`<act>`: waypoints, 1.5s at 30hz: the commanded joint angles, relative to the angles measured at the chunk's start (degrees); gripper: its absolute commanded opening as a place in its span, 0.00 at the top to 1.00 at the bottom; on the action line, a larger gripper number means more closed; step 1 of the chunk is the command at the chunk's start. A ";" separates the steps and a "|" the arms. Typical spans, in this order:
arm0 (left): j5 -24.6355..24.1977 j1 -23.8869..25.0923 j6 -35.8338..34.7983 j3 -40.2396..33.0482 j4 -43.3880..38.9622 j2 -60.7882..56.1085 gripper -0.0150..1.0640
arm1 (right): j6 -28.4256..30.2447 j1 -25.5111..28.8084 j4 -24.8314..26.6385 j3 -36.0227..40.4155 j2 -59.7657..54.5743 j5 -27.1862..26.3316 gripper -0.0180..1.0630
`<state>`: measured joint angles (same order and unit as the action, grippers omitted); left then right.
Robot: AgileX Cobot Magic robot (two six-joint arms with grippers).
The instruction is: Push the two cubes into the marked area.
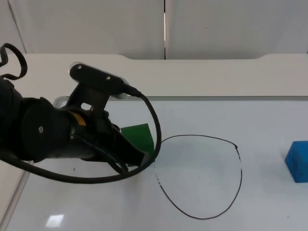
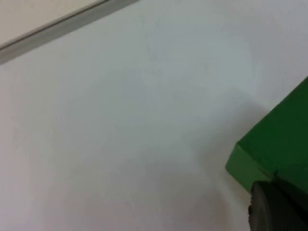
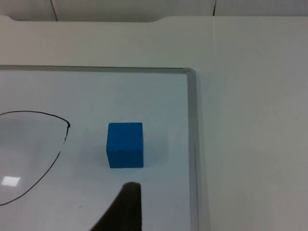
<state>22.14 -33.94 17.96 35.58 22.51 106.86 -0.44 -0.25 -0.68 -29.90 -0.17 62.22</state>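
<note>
The left gripper (image 1: 137, 161) is low on the whiteboard (image 1: 269, 115), touching the green cube (image 1: 139, 137); whether its fingers are spread cannot be told. The green cube sits just outside the drawn outline (image 1: 199, 175), at its left edge. The blue cube (image 1: 297, 161) lies well apart, right of the outline. The right gripper (image 3: 126, 208) hangs near the blue cube, finger spacing undeterminable.

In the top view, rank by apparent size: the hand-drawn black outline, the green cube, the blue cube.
1. Hand-drawn black outline, clearly largest.
2 and 3. Green cube and blue cube: unsure, since the left gripper covers part of the green one and the picture edge crops the blue one.
</note>
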 commanded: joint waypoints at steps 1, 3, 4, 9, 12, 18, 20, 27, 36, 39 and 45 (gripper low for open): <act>1.26 -0.07 -0.48 0.21 -0.71 0.06 0.99 | -0.22 0.38 -0.18 0.40 0.17 -0.47 0.01; 1.79 -0.07 -0.48 0.21 -0.48 0.06 0.99 | -0.22 0.38 -0.18 0.40 0.17 -0.47 0.01; 1.91 -0.07 -0.48 0.21 -0.48 0.06 0.99 | -0.22 0.38 -0.18 0.40 0.17 -0.47 0.01; 2.03 -0.07 -0.78 0.77 0.47 2.36 0.99 | -0.22 0.38 -0.18 0.40 0.17 -0.47 0.01; 0.07 -0.07 -2.20 2.40 -2.46 4.47 0.99 | -0.22 0.38 -0.18 0.40 0.17 -0.47 0.01; 4.04 -1.33 -5.34 3.02 -5.61 6.20 0.99 | -0.22 0.38 -0.18 0.40 0.17 -0.47 0.01; 4.77 -1.45 -5.34 3.02 -5.96 6.20 0.99 | -0.22 0.38 -0.18 0.40 0.17 -0.47 0.01; 7.34 -1.45 -5.38 3.02 -8.39 6.20 0.99 | -0.22 0.38 -0.18 0.40 0.17 -0.47 0.01; 10.72 -1.45 -3.67 3.02 -14.39 8.19 0.99 | -0.22 0.38 -0.18 0.40 0.17 -0.47 0.01; 12.29 -1.45 -3.87 3.02 -15.54 8.60 0.99 | -0.22 0.38 -0.18 0.40 0.17 -0.47 0.01; 14.63 -1.45 -6.65 3.02 -19.92 8.60 0.99 | -0.22 0.38 -0.18 0.40 0.17 -0.47 0.01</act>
<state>35.38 -35.13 12.98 38.42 4.24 115.43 -0.44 -0.25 -0.68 -29.90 -0.17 62.22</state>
